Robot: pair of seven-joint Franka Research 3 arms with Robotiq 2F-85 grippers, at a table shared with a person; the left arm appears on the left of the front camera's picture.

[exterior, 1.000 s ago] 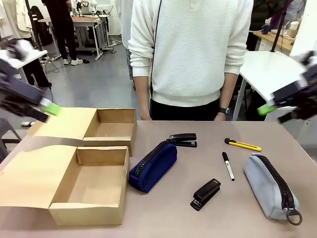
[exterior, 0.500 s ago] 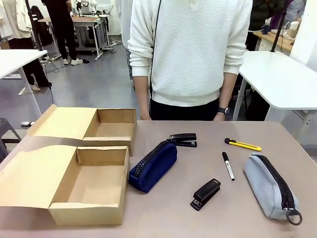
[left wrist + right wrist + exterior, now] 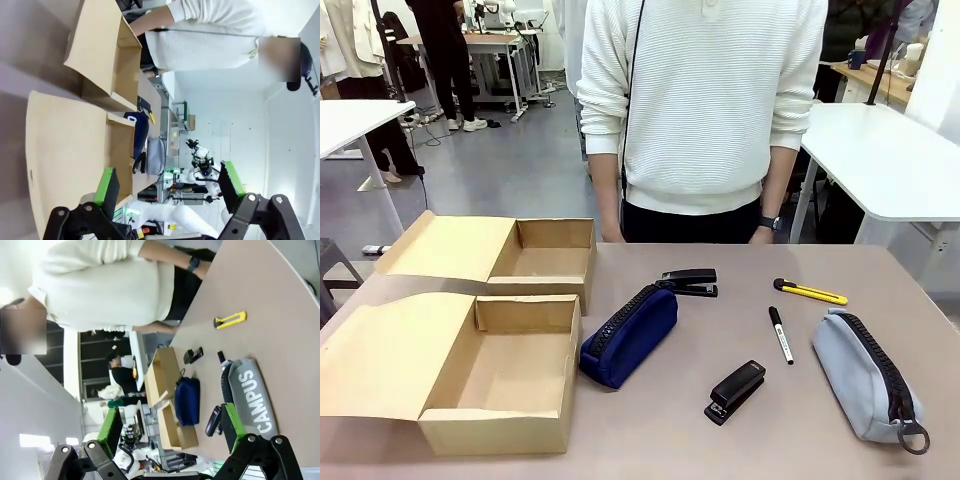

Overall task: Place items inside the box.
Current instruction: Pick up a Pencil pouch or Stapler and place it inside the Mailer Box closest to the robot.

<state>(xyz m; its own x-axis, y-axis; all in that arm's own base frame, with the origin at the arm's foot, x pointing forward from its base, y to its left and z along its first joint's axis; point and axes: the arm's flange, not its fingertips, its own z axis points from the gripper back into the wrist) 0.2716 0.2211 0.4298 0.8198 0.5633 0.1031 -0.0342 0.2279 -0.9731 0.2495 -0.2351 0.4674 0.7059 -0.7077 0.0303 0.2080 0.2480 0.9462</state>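
Both pairs of jaws have drawn back from the surface's [image 3: 730, 330] left and right sides, released and empty. We judge the navy pouch [image 3: 630, 335] soft and light, best pinched across its middle.

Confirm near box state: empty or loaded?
Empty: the near box shows a bare cardboard floor, flap spread open. Navy pouch and grey pouch lie outside it on the table.

My left gripper [image 3: 169, 182], jaws spread wide, green pads [image 3: 106, 186] facing inward; my right gripper [image 3: 170, 427], jaws likewise spread wide; both wrists apparently rolled sideways.
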